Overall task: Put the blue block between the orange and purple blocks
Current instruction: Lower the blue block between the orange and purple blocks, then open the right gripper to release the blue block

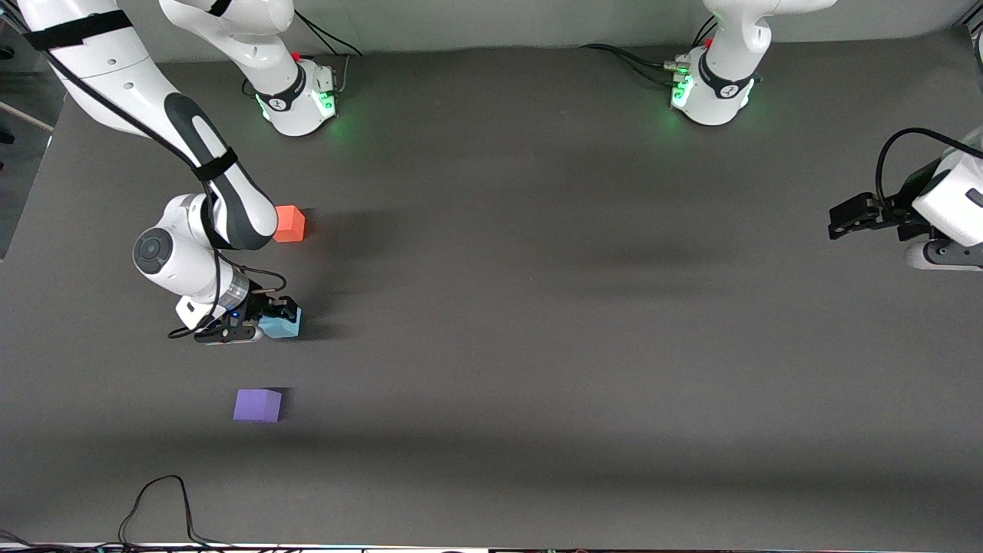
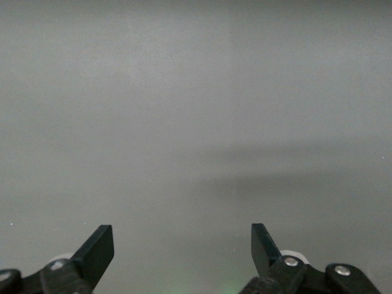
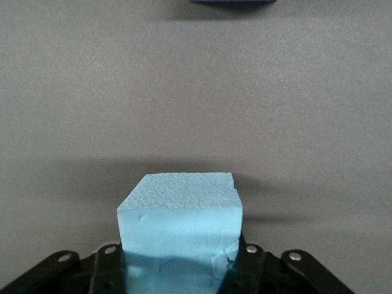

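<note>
My right gripper [image 1: 276,321] is shut on the blue block [image 1: 282,324], low at the table surface. In the right wrist view the blue block [image 3: 179,214] fills the space between the right gripper's [image 3: 179,251] jaws, which press on both its sides. The orange block [image 1: 289,223] lies on the table farther from the front camera than the blue block. The purple block [image 1: 257,405] lies nearer to it; its edge shows in the right wrist view [image 3: 231,2]. My left gripper [image 1: 839,220] waits open and empty at the left arm's end of the table [image 2: 182,242].
The grey table mat [image 1: 537,307] stretches between the two arms. My two arms reach in from opposite sides of the table. A black cable [image 1: 157,503] loops on the mat's near edge, close to the purple block.
</note>
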Motion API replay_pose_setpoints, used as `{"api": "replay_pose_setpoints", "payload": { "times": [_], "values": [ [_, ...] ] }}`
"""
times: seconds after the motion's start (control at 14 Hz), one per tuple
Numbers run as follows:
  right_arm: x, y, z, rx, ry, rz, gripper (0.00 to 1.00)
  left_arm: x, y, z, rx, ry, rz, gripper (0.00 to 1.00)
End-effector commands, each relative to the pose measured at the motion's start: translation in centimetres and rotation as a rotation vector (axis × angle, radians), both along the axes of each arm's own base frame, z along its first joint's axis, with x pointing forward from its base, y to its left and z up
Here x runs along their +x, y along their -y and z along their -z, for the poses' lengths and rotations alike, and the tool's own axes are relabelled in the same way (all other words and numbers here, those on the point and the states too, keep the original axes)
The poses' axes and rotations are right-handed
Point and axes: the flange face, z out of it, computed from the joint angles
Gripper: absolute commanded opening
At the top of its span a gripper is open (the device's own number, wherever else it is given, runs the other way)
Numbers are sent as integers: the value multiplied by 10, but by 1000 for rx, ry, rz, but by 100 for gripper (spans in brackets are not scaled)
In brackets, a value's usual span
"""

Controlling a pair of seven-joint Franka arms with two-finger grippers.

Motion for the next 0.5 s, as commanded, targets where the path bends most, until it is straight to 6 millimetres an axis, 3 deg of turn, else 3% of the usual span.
{"api": "replay_pose_setpoints", "payload": {
  "times": [0.0, 0.21, 0.36, 0.43],
  "values": [
    [-9, 9, -3, -11, 18, -54, 54, 0, 3, 0, 15, 12, 5, 100],
    [-11, 19, 0, -17, 13, -58, 57, 0, 3, 0, 15, 12, 5, 100],
    [-13, 21, 2, -18, 8, -54, 67, 0, 3, 0, 15, 14, 5, 100],
    [-13, 21, 1, -17, 6, -53, 98, 0, 3, 0, 15, 14, 5, 100]
  ]
}}
